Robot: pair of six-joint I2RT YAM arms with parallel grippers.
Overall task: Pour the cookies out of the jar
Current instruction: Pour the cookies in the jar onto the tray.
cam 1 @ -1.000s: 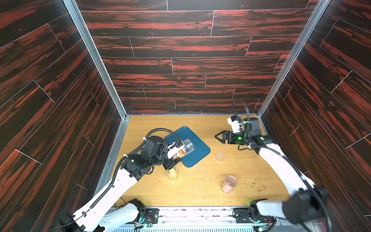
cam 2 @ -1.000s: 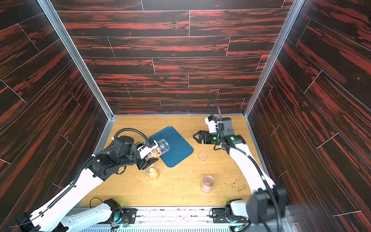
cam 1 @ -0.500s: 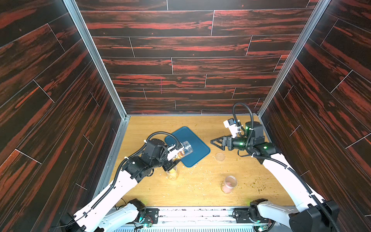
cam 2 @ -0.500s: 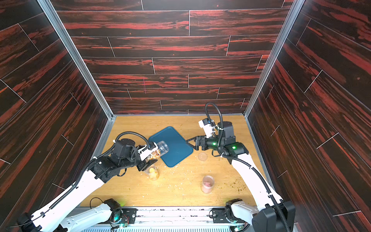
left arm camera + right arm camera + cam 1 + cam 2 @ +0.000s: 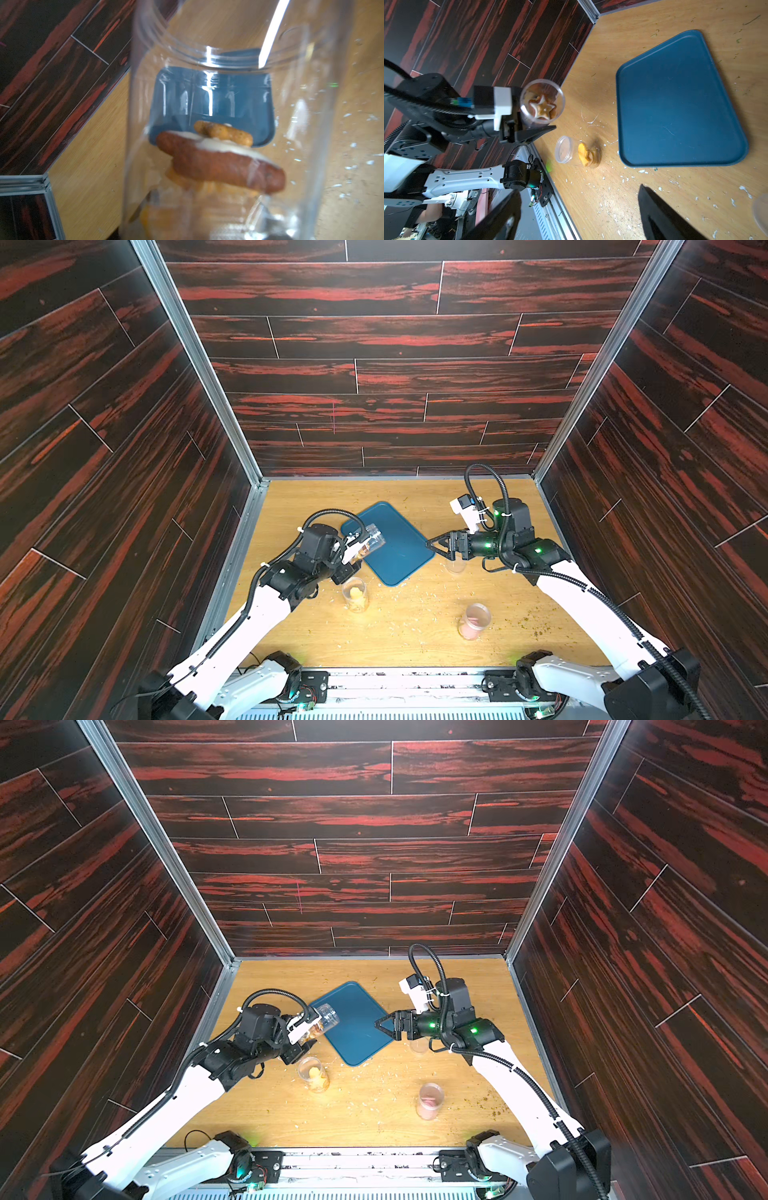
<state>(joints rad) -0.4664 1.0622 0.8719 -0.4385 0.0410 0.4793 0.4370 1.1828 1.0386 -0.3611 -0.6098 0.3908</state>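
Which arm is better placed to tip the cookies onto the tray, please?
Left: the left gripper holds the open jar, cookies inside, tilted toward the tray; the right gripper is open and empty.

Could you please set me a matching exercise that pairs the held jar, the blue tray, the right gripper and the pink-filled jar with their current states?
Things:
1. held jar
2. blue tray
3. right gripper
4. pink-filled jar

States:
A. open, holding nothing
B. standing alone on the table
C. tilted in the left gripper, cookies inside
D. lying flat on the table

Pairs: 1-C, 2-D, 3-A, 4-B.
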